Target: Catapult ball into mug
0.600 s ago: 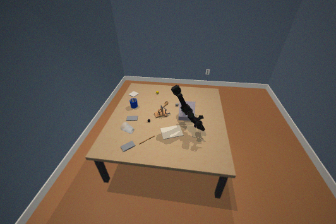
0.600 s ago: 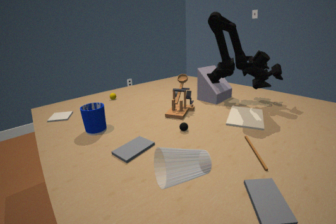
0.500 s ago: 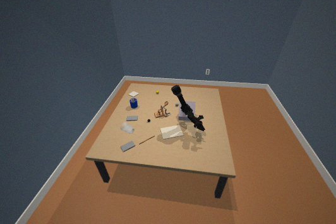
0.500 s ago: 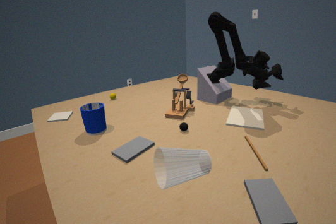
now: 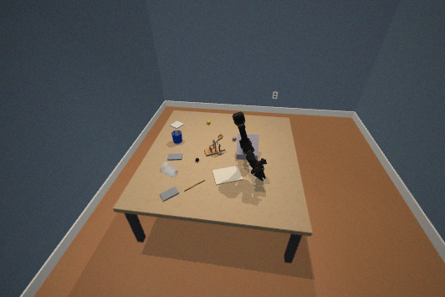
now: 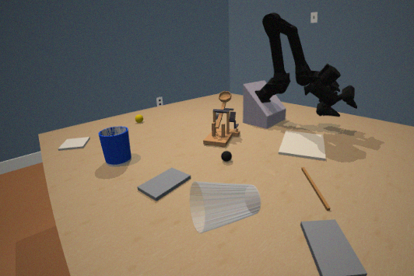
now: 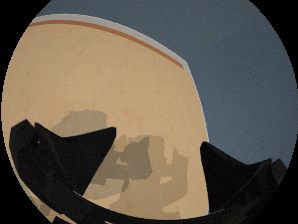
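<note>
The wooden catapult (image 5: pixel 212 152) (image 6: pixel 219 138) stands mid-table, its arm raised and its spoon empty. The blue mug (image 5: pixel 177 137) (image 6: pixel 117 148) stands upright at the left. A black ball (image 5: pixel 197 160) (image 6: pixel 226 155) lies near the catapult base, a yellow ball (image 5: pixel 208 122) (image 6: pixel 139 118) lies toward the back, and a small grey ball (image 5: pixel 234 139) lies beside the purple block. The grey ball cannot be made out in the exterior view. My gripper (image 6: pixel 347 111) (image 7: pixel 160 140) is wide open and empty, above the table to the right of the catapult, away from the balls.
The purple block (image 5: pixel 254 141) (image 6: pixel 254 113) is at the arm's base. White pads (image 5: pixel 227 175) (image 6: pixel 303 144) (image 6: pixel 74 143), grey slabs (image 5: pixel 175 156) (image 5: pixel 169 193) (image 6: pixel 164 183), a clear cup (image 5: pixel 168 169) (image 6: pixel 223 206) on its side and a thin stick (image 5: pixel 195 185) (image 6: pixel 316 188) lie around.
</note>
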